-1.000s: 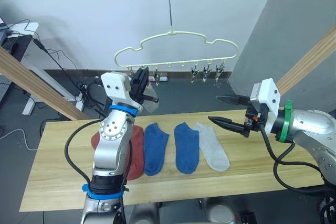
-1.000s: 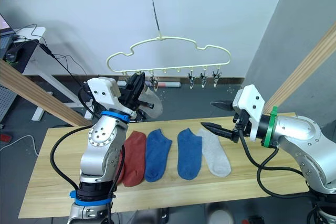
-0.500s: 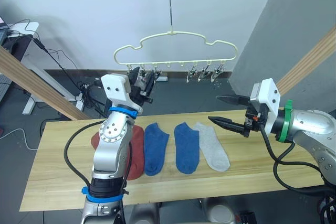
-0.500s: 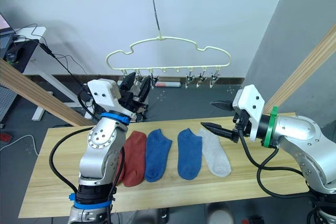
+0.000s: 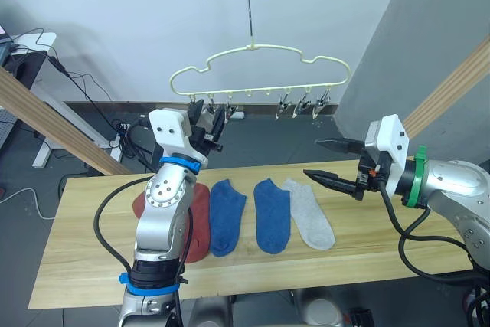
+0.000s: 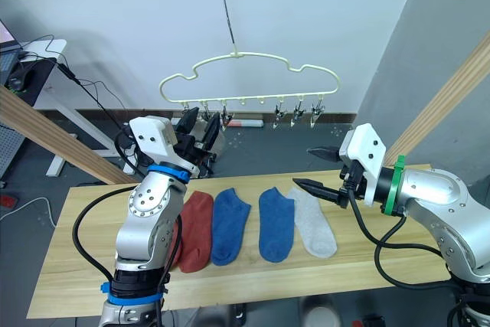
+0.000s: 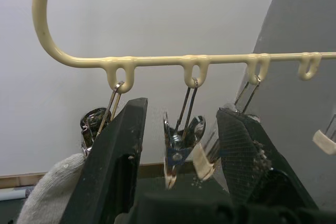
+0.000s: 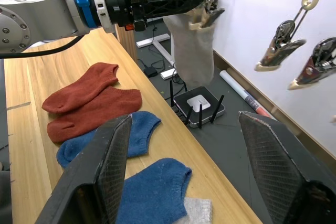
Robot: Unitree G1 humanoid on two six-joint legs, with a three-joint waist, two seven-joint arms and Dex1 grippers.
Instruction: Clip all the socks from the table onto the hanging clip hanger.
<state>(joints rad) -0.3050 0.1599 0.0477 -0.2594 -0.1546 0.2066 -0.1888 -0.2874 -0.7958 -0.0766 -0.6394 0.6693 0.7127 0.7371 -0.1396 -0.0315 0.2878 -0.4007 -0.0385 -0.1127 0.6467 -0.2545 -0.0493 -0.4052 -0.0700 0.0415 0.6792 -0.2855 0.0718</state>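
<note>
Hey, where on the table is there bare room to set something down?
The table is bare at its left end, beyond the rust-red socks, and along the front edge below the row. The right end past the light grey sock is bare wood too, though the right gripper hangs over it. The middle is crowded: blue socks lie side by side.

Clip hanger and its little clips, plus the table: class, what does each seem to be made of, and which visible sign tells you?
The cloud-shaped cream clip hanger looks like coated wire: thin, smooth, evenly coloured. Its small clips seem bare metal, shiny and reflective, apparently with cream tips. The long table appears to be light wood, showing plank grain.
</note>
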